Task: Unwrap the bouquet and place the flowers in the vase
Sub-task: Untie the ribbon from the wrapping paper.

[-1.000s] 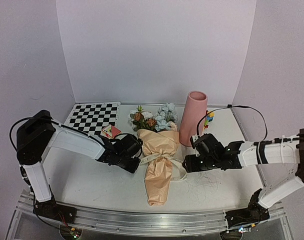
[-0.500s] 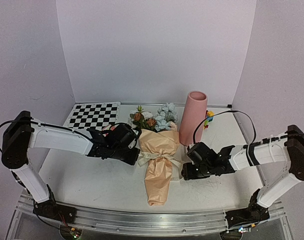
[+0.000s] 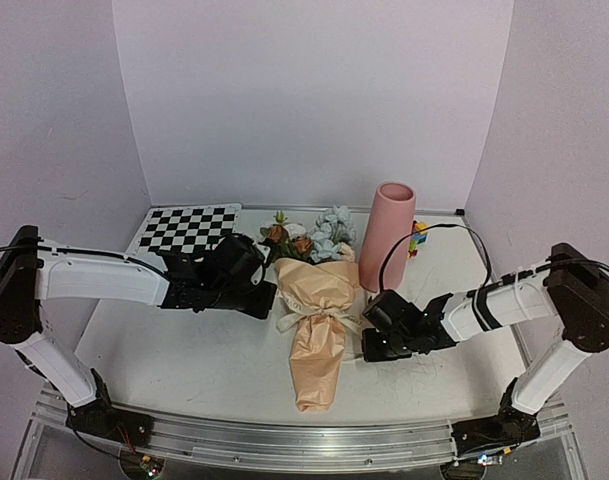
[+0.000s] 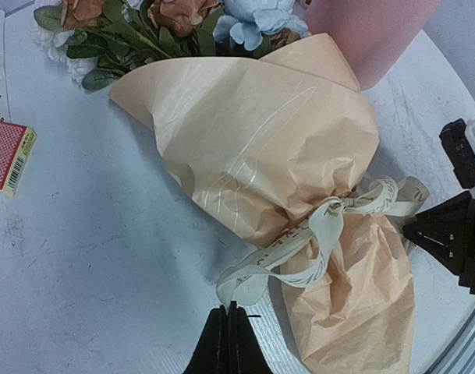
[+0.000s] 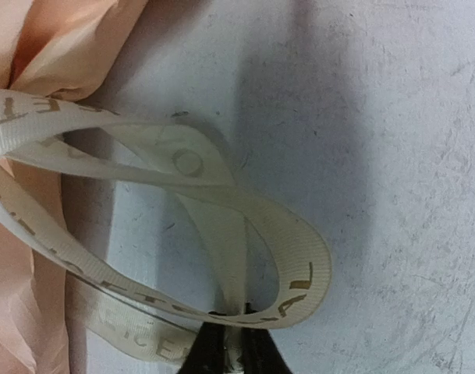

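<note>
Hardly begun. Pinching a loop of the ribbon (image 5: 186,162) with the right fingers (image 5: 225,347); left fingers (image 4: 228,343) clenched on the ribbon's left end. Left to do: untying, unwrapping the bouquet (image 3: 319,320) lying mid-surface, moving the flowers (image 3: 304,238) into the vase (image 3: 387,235) standing just right of its flower end.

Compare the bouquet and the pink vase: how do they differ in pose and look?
The bouquet lies flat on the table, flowers toward the back; the vase stands upright. The bouquet's paper is peach-tan and crinkled; the vase is pink and smooth. A cream ribbon ties the bouquet; the vase is bare. Both rest on the table.
</note>
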Tool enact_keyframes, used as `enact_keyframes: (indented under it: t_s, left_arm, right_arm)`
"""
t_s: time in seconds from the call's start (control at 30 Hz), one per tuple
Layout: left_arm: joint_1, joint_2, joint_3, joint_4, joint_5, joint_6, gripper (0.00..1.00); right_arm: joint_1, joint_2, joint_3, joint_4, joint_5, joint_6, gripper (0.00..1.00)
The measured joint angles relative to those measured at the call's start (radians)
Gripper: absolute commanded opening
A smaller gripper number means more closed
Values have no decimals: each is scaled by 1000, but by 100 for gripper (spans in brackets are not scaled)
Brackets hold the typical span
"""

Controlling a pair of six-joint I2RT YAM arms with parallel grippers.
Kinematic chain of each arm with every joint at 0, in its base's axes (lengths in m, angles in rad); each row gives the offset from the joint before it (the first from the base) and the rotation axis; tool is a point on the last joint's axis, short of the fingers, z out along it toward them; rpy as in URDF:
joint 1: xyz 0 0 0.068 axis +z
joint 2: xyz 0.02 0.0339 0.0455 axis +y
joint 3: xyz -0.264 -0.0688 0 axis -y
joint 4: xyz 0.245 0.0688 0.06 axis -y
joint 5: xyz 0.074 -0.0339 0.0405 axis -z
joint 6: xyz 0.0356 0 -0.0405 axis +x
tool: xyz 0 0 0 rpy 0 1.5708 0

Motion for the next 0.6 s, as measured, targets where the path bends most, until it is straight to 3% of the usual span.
enact_keyframes:
  t_s: [0.6]
  left_arm:
    - [0,-91,-48,0,-126,-23,0]
  right_arm:
    - [-1,-189,-2,-146,211,-17,3]
